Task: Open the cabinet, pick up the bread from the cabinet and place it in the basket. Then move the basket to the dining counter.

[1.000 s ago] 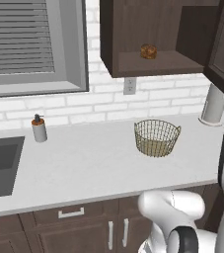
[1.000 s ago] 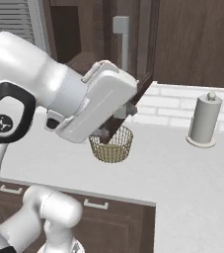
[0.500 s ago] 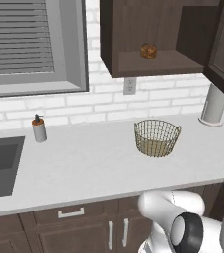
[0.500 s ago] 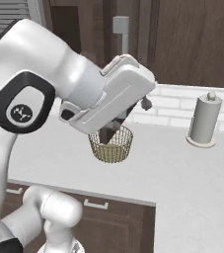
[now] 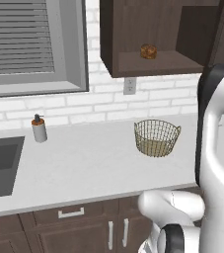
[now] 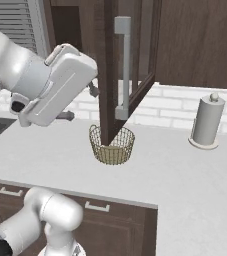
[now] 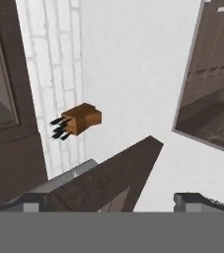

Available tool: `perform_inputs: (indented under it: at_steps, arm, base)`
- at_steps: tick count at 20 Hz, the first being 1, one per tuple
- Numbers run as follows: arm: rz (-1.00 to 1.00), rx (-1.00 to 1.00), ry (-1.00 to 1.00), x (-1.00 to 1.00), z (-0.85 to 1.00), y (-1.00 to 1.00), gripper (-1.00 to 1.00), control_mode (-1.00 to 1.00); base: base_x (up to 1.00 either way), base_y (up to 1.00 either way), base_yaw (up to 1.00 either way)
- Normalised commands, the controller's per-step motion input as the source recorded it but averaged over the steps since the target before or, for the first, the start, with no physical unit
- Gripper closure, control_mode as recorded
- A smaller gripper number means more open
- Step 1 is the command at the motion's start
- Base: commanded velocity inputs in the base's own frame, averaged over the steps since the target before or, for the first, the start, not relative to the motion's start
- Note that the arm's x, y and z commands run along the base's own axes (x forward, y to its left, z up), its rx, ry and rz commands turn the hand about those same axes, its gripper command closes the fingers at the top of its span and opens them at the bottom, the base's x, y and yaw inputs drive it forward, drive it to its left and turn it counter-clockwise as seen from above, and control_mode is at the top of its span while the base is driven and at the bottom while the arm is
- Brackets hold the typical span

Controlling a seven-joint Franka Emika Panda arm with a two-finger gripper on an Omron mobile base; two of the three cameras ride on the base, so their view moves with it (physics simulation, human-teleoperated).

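Even flat rendered light, soft faint shadows, no glare, slightly blurry

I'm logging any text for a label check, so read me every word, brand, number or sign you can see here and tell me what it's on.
None: no readable text.
Soap dispenser: plain, no label.
Paper towel holder: blank.
Cabinet, its bread and the basket: unmarked.
Knife block in the hand view: no lettering.
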Motion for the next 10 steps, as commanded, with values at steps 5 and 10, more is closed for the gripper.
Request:
perform_inputs:
  at_steps: [5, 10]
  arm:
    - [0.19, 0.00, 0.00, 0.51, 0.00, 0.95, -1.00, -1.00]
    - [0.21, 0.01, 0.05, 0.82, 0.00, 0.58, -1.00, -1.00]
  base:
    - [0.00, 0.00, 0.00]
    - [0.00, 0.00, 0.00]
